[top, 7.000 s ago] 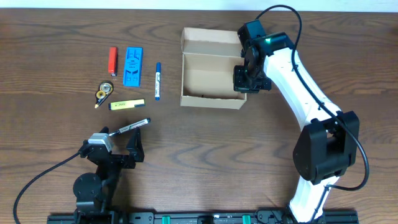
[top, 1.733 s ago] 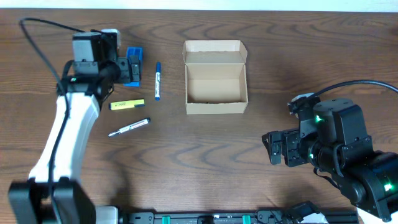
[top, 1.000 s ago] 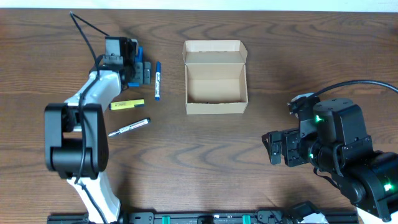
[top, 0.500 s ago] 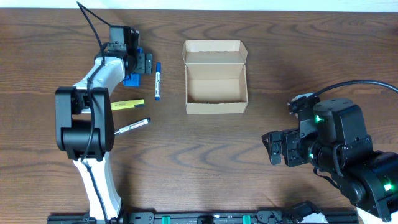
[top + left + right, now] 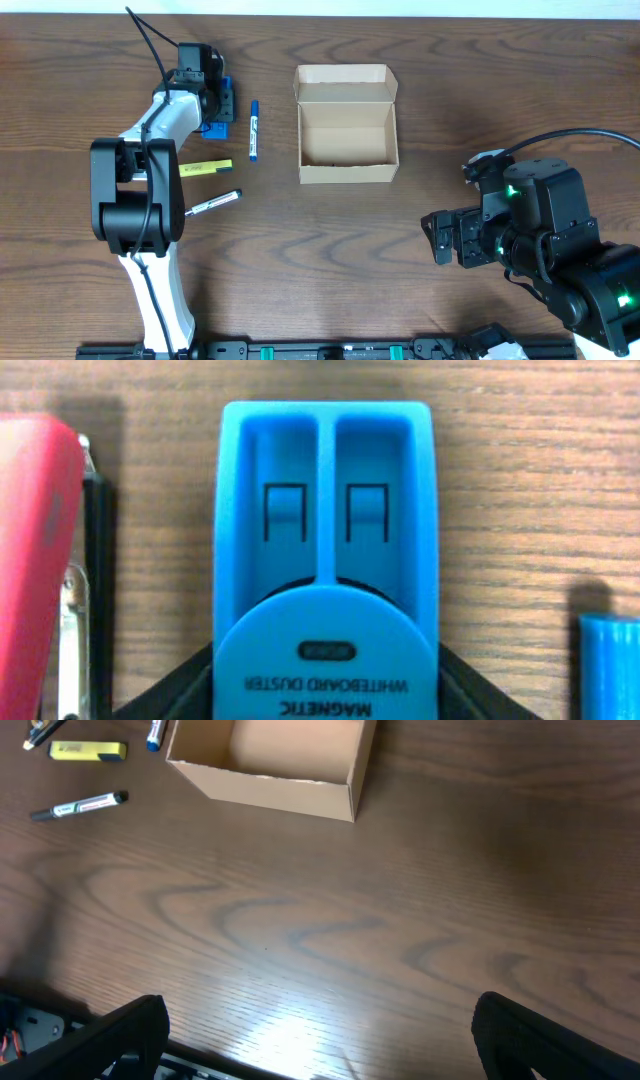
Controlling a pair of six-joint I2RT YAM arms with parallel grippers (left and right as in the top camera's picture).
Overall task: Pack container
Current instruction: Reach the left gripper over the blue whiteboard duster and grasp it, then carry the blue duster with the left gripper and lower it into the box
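Observation:
The container (image 5: 347,172) is an open tan cardboard box at the table's upper middle, its lid flap folded back; it also shows at the top of the right wrist view (image 5: 270,785). My left gripper (image 5: 222,103) is down over a blue magnetic whiteboard duster (image 5: 325,540) lying left of the box. Its black fingers (image 5: 165,690) press both sides of the duster's round end, so it is shut on it. My right gripper (image 5: 440,240) hovers open over bare table at the lower right, holding nothing.
A red stapler (image 5: 35,540) lies close on the duster's left. A blue marker (image 5: 253,130) lies between duster and box. Below them are a yellow highlighter (image 5: 205,168) and a black-and-white pen (image 5: 212,203).
The left gripper's jaws have closed in from wide open onto the duster's sides. The right arm has risen and moved away from the box, its gripper now open.

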